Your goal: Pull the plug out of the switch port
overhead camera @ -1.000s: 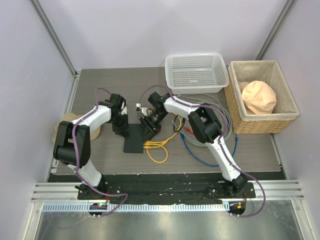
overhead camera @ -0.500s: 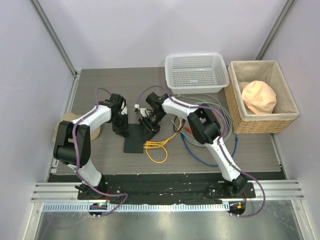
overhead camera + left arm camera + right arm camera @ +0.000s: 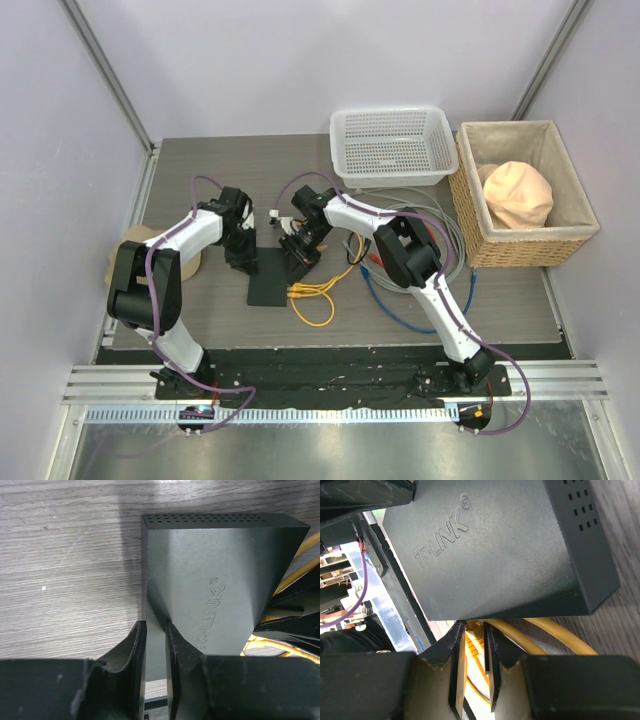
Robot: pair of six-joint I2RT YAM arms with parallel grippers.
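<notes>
Our left gripper jaws pinch the switch edge, anchoring it to the desk, while the right gripper jaws appear clamped on the yellow plug, lower centre.

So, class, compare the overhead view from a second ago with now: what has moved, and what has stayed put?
The right pincer closed at the socket edge of the switch, where its fingers now flank the yellow plug. The left pincer stayed clamped on the switch's edge. The switch and the yellow cable did not move.
</notes>
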